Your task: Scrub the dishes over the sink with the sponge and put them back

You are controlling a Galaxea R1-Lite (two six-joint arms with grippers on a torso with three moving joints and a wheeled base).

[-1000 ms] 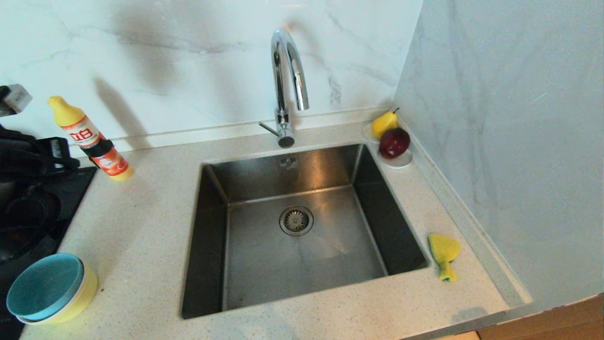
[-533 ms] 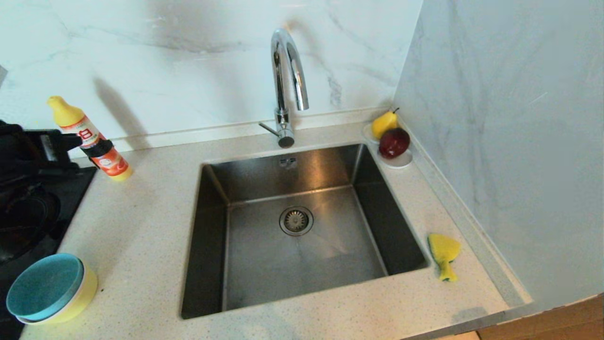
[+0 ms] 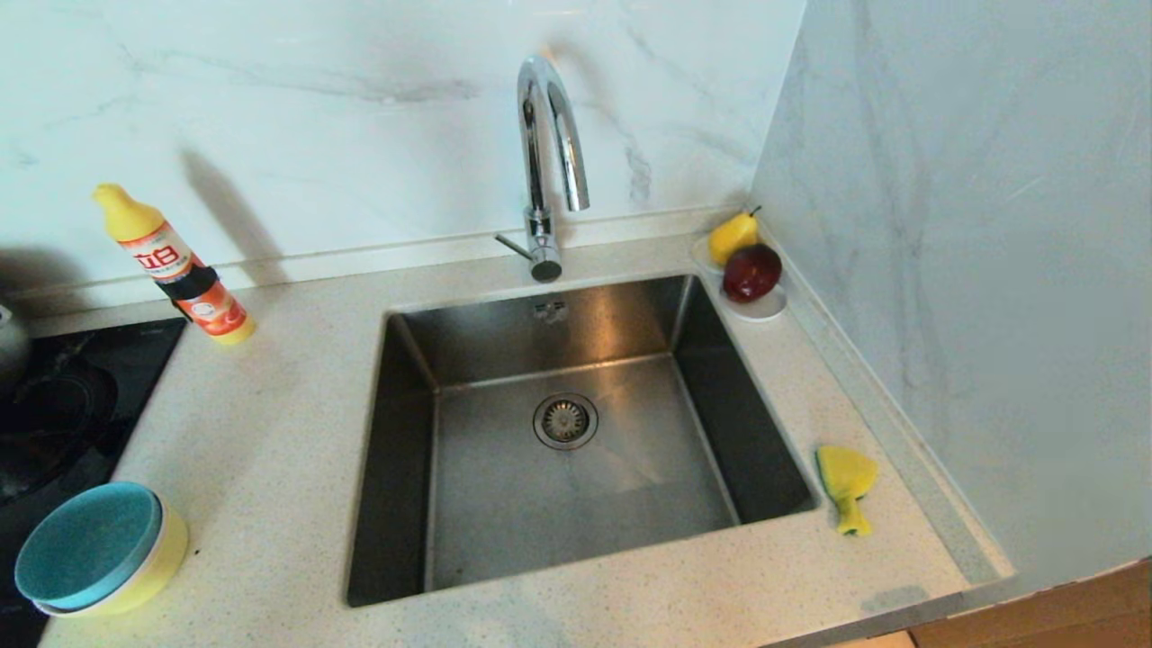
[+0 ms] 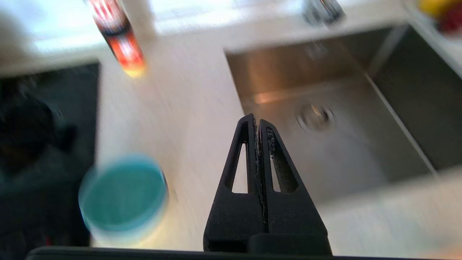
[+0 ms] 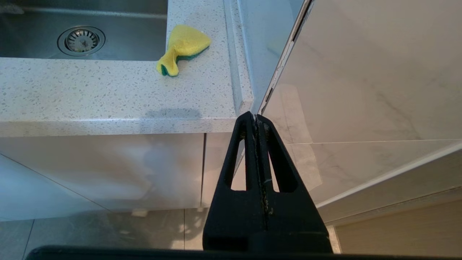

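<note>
The dishes are nested in a stack at the counter's near left corner: a light blue bowl (image 3: 85, 544) sits in a yellow bowl (image 3: 157, 562), with a pale rim between them. The sponge (image 3: 846, 486), yellow with a green layer and crumpled, lies on the counter right of the sink (image 3: 504, 486). Neither arm shows in the head view. My left gripper (image 4: 257, 121) is shut and empty, high above the counter between the blue bowl (image 4: 122, 191) and the sink (image 4: 346, 155). My right gripper (image 5: 255, 117) is shut and empty, parked higher than the counter, just out past its front edge, short of the sponge (image 5: 184, 48).
A curved chrome tap (image 3: 549, 153) stands behind the basin. A yellow-capped detergent bottle (image 3: 171, 265) leans at the back left. A white saucer (image 3: 765, 310) with a pear and a red apple sits in the back right corner. A black hob (image 3: 54, 405) borders the left; a wall closes the right.
My left arm, seen at the left edge over the hob earlier, has drawn back out of the head view. Bowls, sponge and bottle have not moved.
</note>
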